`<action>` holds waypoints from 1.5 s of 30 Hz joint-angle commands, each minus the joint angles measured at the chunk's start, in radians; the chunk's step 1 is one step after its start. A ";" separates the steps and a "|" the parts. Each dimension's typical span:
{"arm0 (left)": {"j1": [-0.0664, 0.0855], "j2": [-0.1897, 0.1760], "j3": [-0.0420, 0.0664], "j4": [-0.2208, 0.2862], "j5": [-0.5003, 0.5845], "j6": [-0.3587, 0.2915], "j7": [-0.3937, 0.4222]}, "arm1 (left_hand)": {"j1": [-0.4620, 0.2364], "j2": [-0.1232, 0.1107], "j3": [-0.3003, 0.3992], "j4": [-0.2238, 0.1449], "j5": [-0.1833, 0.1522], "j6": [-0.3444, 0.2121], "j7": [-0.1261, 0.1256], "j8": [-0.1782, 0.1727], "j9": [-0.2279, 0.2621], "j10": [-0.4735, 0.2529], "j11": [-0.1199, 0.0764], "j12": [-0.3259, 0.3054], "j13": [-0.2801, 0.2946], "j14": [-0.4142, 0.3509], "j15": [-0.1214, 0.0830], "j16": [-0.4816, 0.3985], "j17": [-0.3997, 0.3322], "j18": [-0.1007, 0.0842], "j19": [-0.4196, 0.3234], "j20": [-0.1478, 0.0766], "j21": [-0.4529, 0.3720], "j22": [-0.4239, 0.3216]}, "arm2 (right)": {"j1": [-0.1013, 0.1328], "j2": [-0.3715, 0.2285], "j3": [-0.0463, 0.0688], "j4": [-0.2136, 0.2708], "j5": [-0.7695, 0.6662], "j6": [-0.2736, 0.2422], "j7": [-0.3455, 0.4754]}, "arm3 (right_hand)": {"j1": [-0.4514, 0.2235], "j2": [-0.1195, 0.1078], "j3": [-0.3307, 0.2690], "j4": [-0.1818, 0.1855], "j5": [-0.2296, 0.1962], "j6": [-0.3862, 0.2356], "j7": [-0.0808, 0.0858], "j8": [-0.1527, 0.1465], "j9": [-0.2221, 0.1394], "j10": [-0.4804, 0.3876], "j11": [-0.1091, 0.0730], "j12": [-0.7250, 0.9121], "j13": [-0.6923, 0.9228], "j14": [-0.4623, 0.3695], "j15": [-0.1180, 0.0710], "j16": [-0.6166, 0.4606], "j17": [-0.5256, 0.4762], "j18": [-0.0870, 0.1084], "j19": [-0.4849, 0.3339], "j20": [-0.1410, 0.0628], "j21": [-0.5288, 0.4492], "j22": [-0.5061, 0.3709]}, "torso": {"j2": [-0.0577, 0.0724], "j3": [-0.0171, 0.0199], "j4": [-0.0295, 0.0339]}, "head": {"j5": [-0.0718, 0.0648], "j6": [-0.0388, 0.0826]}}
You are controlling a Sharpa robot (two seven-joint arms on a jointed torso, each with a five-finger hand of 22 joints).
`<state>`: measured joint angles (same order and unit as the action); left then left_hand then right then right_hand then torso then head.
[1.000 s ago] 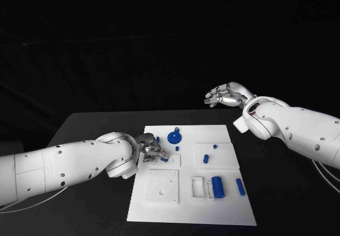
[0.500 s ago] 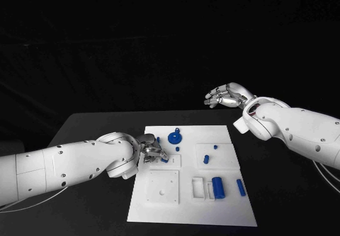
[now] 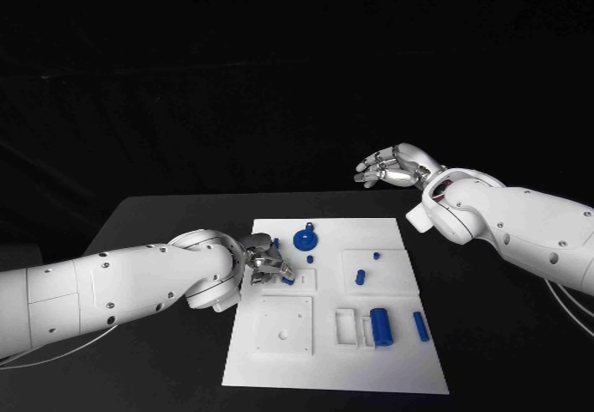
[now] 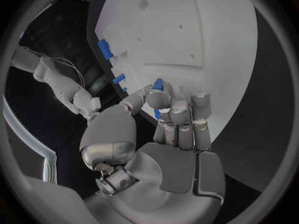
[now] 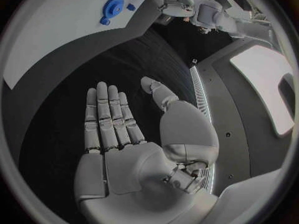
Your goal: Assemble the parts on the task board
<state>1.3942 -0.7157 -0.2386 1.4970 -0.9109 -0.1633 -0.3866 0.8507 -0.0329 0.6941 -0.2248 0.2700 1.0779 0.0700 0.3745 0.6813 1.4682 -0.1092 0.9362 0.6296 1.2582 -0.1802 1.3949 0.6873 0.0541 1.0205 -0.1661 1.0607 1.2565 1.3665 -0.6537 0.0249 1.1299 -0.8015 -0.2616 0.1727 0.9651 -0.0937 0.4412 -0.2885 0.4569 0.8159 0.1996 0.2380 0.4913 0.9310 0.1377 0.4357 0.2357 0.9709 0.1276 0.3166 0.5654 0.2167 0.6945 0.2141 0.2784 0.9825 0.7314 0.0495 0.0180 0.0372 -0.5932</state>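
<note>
Fingers of the left hand [image 3: 263, 260] are curling over a small blue part [image 4: 158, 85] at the left edge of the task board [image 3: 334, 365]; most of that part is lying hidden behind them, so its shape is hard to make out. Its fingers are pinching it. The right hand [image 3: 394, 166] is hovering off the board, beyond the worktop's [image 3: 161, 225] far edge, fingers apart and holding nothing. The remaining blue parts are lying on the board, among them a blue wheel [image 3: 305, 239]. Against the earlier frames, nothing is visibly moving except a slight shift of the right hand.
</note>
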 commanded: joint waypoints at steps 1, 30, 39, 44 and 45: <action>-0.004 0.002 -0.003 0.002 -0.013 0.018 -0.003 | -0.009 0.007 -0.006 0.008 -0.005 0.187 -0.099 0.004 0.162 -0.033 -0.029 0.008 -0.003 0.045 -0.055 0.006 -0.002 0.015 0.007 -0.110 0.002 0.001 | 0.000 0.001 0.001 0.001 -0.009 0.012 0.008 | 0.009 -0.001 -0.006 -0.001 0.006 0.006 0.002 0.006 -0.001 0.003 0.008 -0.007 -0.002 -0.003 0.004 -0.007 -0.002 0.008 -0.008 -0.001 -0.004 -0.002 | 0.000 -0.0001 -0.0004 | 0.001 0.002; -0.017 -0.040 -0.003 0.066 -0.034 -0.208 0.057 | -0.002 0.019 0.001 0.005 -0.006 0.190 -0.101 0.001 0.164 -0.038 -0.030 0.022 -0.014 0.043 -0.056 0.014 -0.009 0.018 0.009 -0.111 0.006 0.003 | 0.000 -0.006 0.001 0.001 -0.007 0.008 0.011 | 0.000 0.002 -0.011 0.000 0.019 0.008 0.001 0.008 -0.007 0.001 0.010 -0.008 -0.017 -0.007 0.006 -0.011 -0.005 0.011 -0.013 0.004 -0.009 -0.004 | 0.000 0.0012 0.0000 | 0.001 0.003; -0.021 -0.036 -0.003 0.065 -0.036 -0.225 0.054 | -0.001 0.019 0.003 0.009 -0.011 0.190 -0.101 0.000 0.164 -0.040 -0.031 0.025 -0.017 0.042 -0.056 0.016 -0.011 0.018 0.010 -0.110 0.007 0.003 | 0.000 -0.007 0.001 0.000 -0.007 0.010 0.011 | -0.002 0.002 -0.012 0.000 0.020 0.008 0.001 0.008 -0.009 0.000 0.010 -0.009 -0.021 -0.009 0.007 -0.013 -0.006 0.011 -0.015 0.005 -0.011 -0.005 | 0.000 0.0006 -0.0007 | 0.003 0.003; -0.039 -0.029 -0.003 0.058 -0.064 -0.249 0.058 | -0.001 0.019 0.003 0.009 -0.011 0.190 -0.101 0.000 0.164 -0.040 -0.031 0.026 -0.018 0.042 -0.056 0.016 -0.012 0.018 0.010 -0.110 0.007 0.003 | 0.000 -0.007 0.001 0.002 -0.007 0.011 0.011 | -0.002 0.001 -0.013 0.000 0.020 0.008 0.001 0.008 -0.009 -0.001 0.011 -0.010 -0.023 -0.010 0.008 -0.014 -0.007 0.011 -0.017 0.005 -0.012 -0.005 | 0.000 0.0010 -0.0003 | 0.002 0.002; -0.041 -0.028 -0.003 0.057 -0.064 -0.249 0.058 | -0.001 0.018 0.003 0.009 -0.011 0.191 -0.101 0.000 0.164 -0.040 -0.031 0.027 -0.018 0.042 -0.056 0.017 -0.012 0.018 0.011 -0.111 0.008 0.004 | 0.000 -0.007 0.001 0.002 -0.007 0.011 0.011 | -0.002 0.001 -0.013 0.000 0.021 0.008 0.001 0.008 -0.010 -0.001 0.011 -0.010 -0.023 -0.010 0.008 -0.014 -0.007 0.011 -0.017 0.006 -0.012 -0.006 | 0.000 0.0005 -0.0004 | 0.002 0.003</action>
<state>1.3545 -0.7463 -0.2422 1.5548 -0.9503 -0.3769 -0.3440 0.8387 -0.0247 0.6931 -0.2180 0.2619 1.0779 0.0700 0.3671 0.7180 1.4680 -0.1093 0.9567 0.6125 1.2551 -0.1838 1.4064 0.6766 0.0541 1.0224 -0.1639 1.0647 1.2584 1.3664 -0.6604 0.0248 1.1302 -0.8022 -0.2613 0.1732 0.9651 -0.0937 0.4358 -0.2886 0.4726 0.8158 0.1995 0.2402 0.4827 0.9311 0.1448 0.4324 0.2139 0.9641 0.1343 0.3087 0.5593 0.2167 0.6836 0.2179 0.2706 0.9781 0.7312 0.0502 0.0175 0.0398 -0.5909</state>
